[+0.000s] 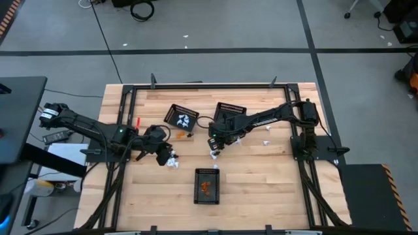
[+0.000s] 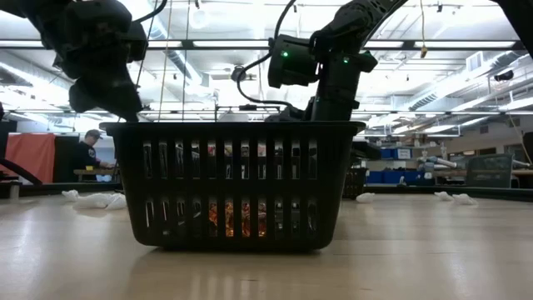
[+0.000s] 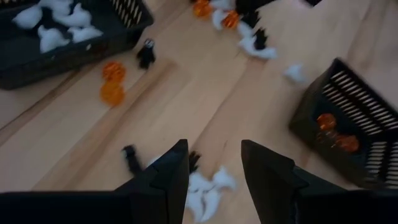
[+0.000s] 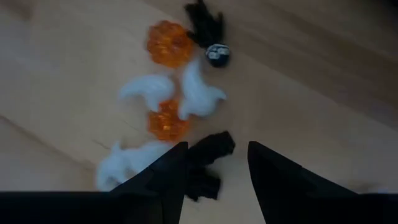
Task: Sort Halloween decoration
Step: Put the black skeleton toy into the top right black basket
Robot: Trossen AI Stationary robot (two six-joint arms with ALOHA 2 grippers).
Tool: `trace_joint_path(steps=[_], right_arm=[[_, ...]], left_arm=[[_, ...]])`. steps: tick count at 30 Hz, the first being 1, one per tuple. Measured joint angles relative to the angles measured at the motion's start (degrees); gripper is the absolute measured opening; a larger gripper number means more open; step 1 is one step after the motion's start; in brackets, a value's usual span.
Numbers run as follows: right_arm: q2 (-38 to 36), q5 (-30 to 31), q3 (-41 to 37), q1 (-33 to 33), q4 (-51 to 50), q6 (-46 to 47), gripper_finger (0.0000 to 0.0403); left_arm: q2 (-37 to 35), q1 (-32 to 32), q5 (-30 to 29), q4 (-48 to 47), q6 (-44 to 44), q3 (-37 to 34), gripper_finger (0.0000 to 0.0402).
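The Halloween decoration lies loose on the wooden table as small white ghosts, orange pumpkins and black figures. My right gripper [image 1: 215,147] [image 4: 217,165] points down, open, over one cluster. A black figure [image 4: 209,163] lies between its fingers, with white ghosts [image 4: 198,92] and orange pumpkins [image 4: 169,43] just beyond. My left gripper [image 1: 167,156] [image 3: 214,167] is open above white ghosts [image 3: 205,194] and a black figure [image 3: 131,159]. Three black mesh baskets stand on the table: one holds white ghosts [image 1: 181,116], one holds orange pieces [image 1: 208,185], and one [image 1: 230,109] is at the far middle.
More loose pieces lie near the white-ghost basket [image 3: 112,82] and toward the table's right [image 1: 267,141]. A small red object [image 1: 138,123] lies at the left. A black frame [image 1: 209,85] rims the table. The orange basket [image 2: 233,183] fills the middle of the low view.
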Motion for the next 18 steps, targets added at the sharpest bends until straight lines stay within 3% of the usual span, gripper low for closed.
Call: trace_joint_path(steps=[7, 18], right_arm=[[0.0, 1.0, 0.0, 0.3, 1.0, -0.1, 0.0163], [-0.2, -1.6, -2.8, -0.2, 4.5, -0.1, 0.0085]], left_arm=[[-0.5, 0.0, 0.0, -0.6, 1.1, 0.0, 0.0155], [-0.6, 0.0, 0.0, -1.2, 1.7, 0.0, 0.0155]])
